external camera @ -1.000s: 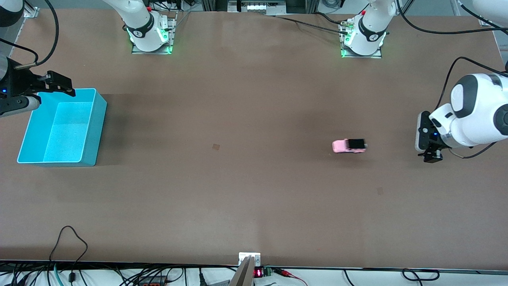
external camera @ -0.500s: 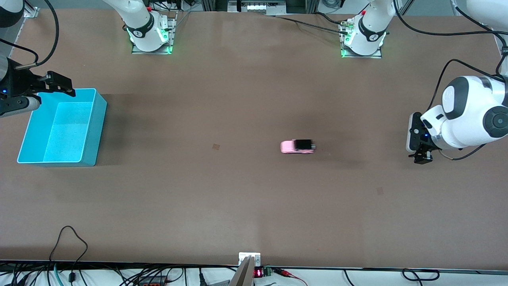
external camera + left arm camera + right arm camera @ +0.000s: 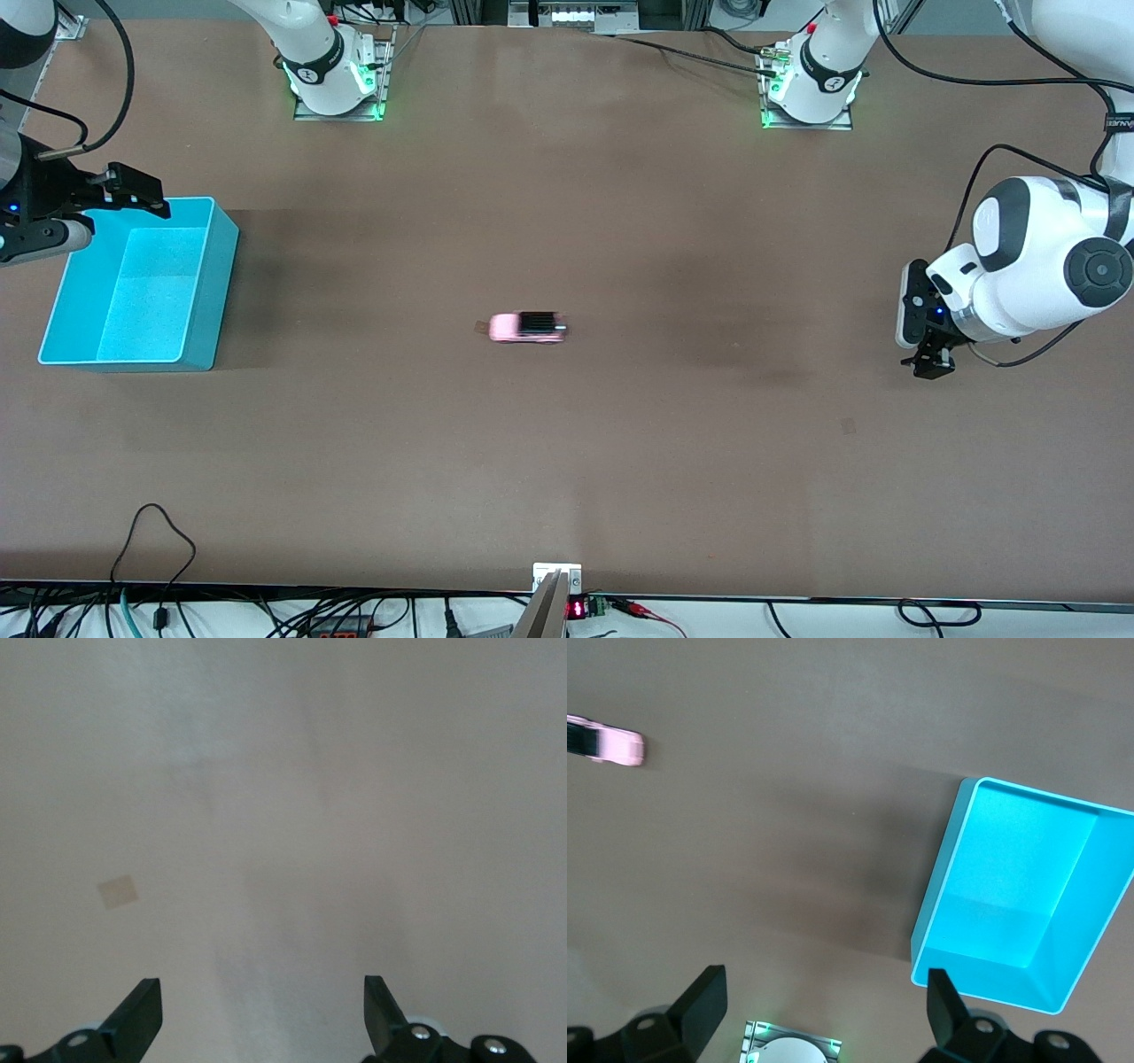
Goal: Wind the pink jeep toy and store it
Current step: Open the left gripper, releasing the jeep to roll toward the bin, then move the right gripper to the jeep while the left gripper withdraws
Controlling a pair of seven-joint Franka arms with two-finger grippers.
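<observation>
Left wrist view – bare table (image 3: pixel 292 815); front – pink jeep toy (image 3: pixel 528 327) mid-table.

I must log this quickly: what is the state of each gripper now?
Left gripper: open, holding nothing.
Right gripper: open, holding nothing, over the cyan bin.

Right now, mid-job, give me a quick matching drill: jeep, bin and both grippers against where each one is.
Things:
1. pink jeep toy
2. cyan bin
3. left gripper
4. right gripper

Places:
A. open, over bare table at the left arm's end
B. open, above one rim of the bin
C. alone at mid-table
D. on the table at the right arm's end, nothing inside

Pairs: 1-C, 2-D, 3-A, 4-B
</observation>
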